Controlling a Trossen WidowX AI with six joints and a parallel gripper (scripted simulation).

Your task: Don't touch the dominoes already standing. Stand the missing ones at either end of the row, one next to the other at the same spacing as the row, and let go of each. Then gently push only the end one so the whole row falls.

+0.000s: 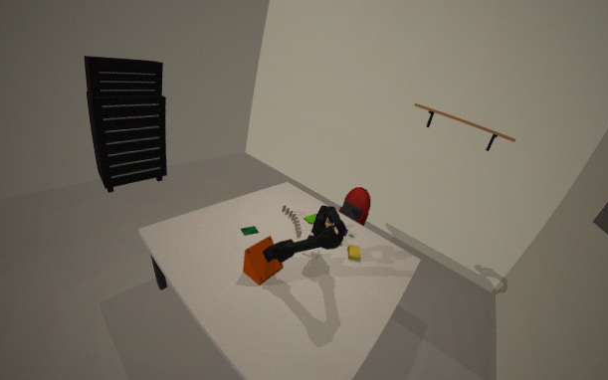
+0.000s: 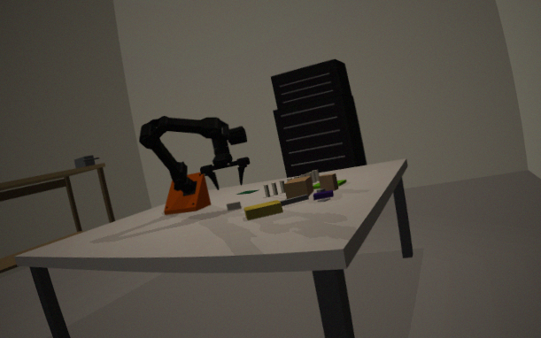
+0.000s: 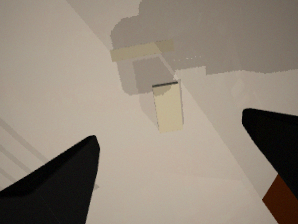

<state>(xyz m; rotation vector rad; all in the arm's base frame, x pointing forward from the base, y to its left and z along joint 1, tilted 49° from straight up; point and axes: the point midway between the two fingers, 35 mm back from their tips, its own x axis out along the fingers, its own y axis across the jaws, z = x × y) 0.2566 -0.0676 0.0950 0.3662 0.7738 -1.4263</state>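
Dominoes [image 2: 274, 188] standing beside brown block [image 2: 297, 187], end effector [image 2: 227, 177] spread wide, empty

The arm [image 2: 178, 133] rises from its orange base [image 2: 188, 196], leans back to a raised elbow, then runs level forward before the wrist [image 2: 223, 150] drops straight down. The claw [image 2: 227, 176] hangs above the counter [image 2: 182, 248], pointing downward, its two dark fingers spread wide with nothing between them and touching nothing.
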